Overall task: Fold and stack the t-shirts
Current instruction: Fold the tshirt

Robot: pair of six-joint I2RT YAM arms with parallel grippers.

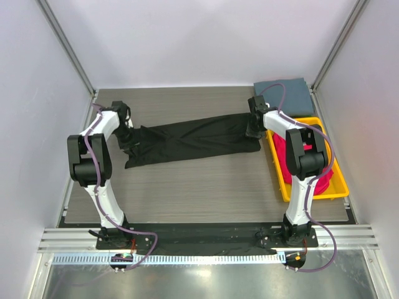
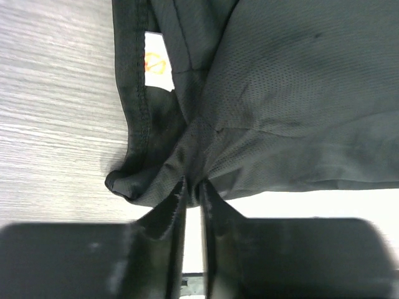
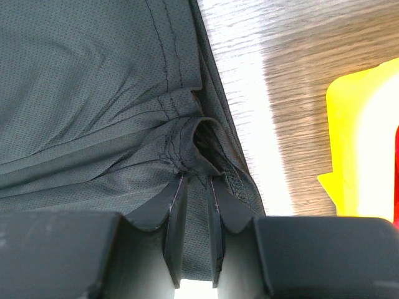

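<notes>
Left wrist view: black t-shirt [image 2: 299, 93] neck label [image 2: 156, 65], orange print unreadable. Left gripper [image 2: 193, 184] barely parted, hold unclear; right gripper [image 3: 196, 179] part open around shirt.

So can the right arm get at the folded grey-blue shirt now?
Probably not yet: the grey-blue shirt lies close with nothing between, but the right gripper is part open around the black t-shirt.
</notes>
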